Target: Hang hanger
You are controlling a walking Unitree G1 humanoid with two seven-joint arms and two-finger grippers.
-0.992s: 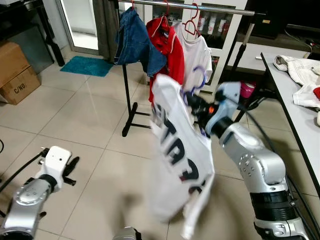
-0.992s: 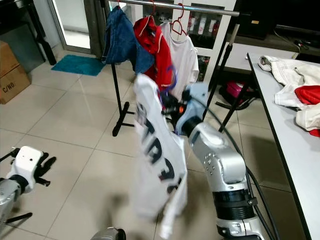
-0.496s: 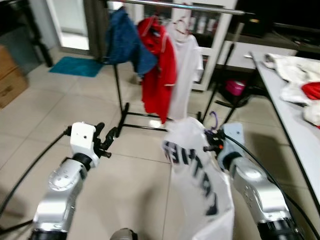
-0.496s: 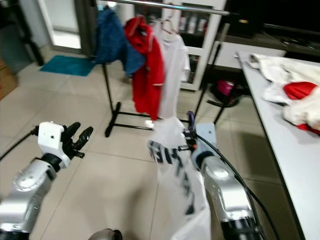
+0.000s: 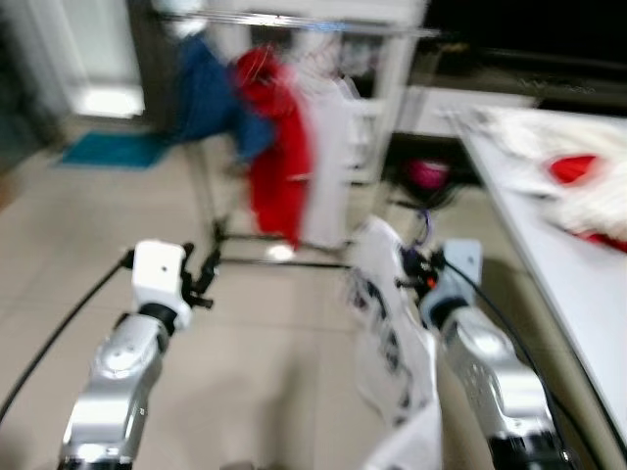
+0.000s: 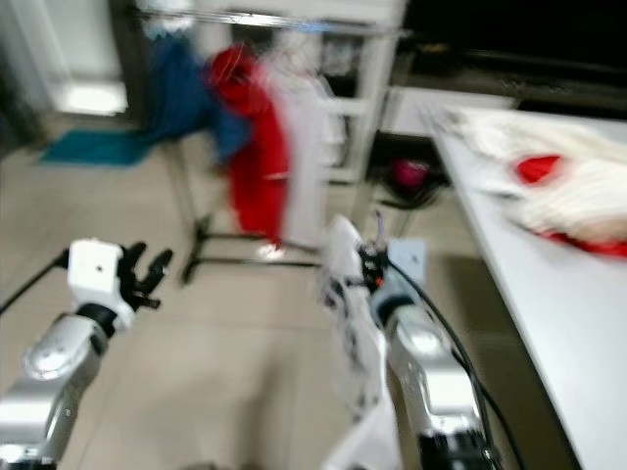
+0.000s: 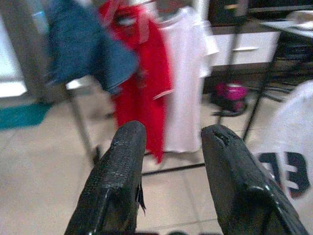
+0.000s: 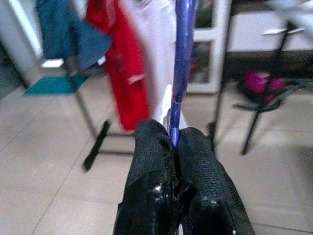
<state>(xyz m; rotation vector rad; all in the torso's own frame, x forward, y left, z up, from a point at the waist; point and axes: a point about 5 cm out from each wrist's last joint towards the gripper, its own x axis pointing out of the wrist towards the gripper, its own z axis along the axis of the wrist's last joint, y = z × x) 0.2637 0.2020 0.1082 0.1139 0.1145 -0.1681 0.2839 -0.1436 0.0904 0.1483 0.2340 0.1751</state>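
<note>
Blur smears both head views, so I read the camera as swinging while I walk; against the picture a second back, my right arm has dropped from chest height and the left arm has come up into sight. That tells me I am still carrying, not hanging. My right gripper [image 8: 172, 142] has its jaws clenched on the purple hanger [image 8: 182, 58], whose white printed shirt [image 5: 387, 323] droops below the jaws. My left gripper [image 7: 168, 166] has its jaws spread with nothing between them. Ahead of both jaws stands the clothes rail [image 5: 294, 22], already carrying a blue garment [image 7: 80, 46], a red shirt [image 7: 139, 73] and a white shirt [image 7: 188, 83]. Off beyond the right jaws, the tabletop [image 6: 549, 284] holds heaped laundry [image 6: 558, 191]. I judge the rail's crowded stretch the obstacle; free bar looks likeliest past the white shirt.
</note>
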